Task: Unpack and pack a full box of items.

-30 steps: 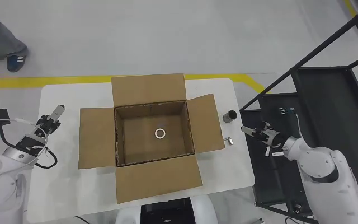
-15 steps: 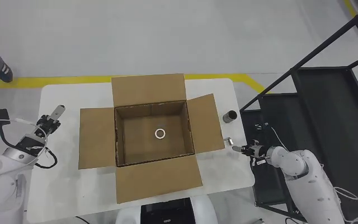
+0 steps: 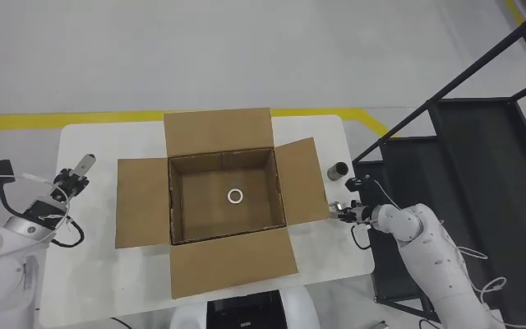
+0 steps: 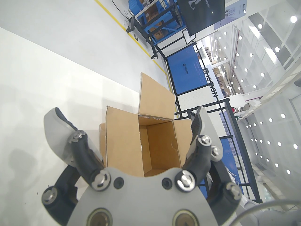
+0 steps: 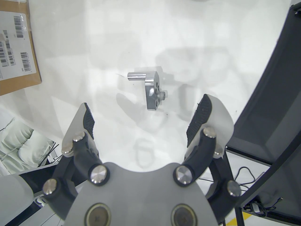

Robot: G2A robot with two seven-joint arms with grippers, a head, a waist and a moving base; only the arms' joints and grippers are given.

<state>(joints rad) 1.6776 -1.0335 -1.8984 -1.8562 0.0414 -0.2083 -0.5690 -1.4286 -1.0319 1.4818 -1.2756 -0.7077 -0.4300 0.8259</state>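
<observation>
An open cardboard box (image 3: 228,198) sits mid-table with all flaps spread; a white ring (image 3: 235,196) lies on its floor. A small metal bracket with a pin (image 5: 149,88) (image 3: 335,207) lies on the white table to the right of the box. My right gripper (image 5: 147,114) (image 3: 346,212) hovers open just short of the bracket, with nothing between its fingers. A grey metal cylinder (image 3: 338,172) stands upright beyond the bracket. My left gripper (image 4: 127,123) (image 3: 80,168) is open and empty over the table's left edge, pointing toward the box (image 4: 150,142).
The white table (image 3: 90,255) ends close to the bracket on the right, where a black metal rack (image 3: 460,164) stands. A label sheet (image 5: 14,38) is stuck on the box's right flap. A yellow floor line (image 3: 82,120) runs behind the table.
My right arm has swung in from over the black rack toward the table, bringing its open gripper up to the metal bracket. The left arm has stayed still.
</observation>
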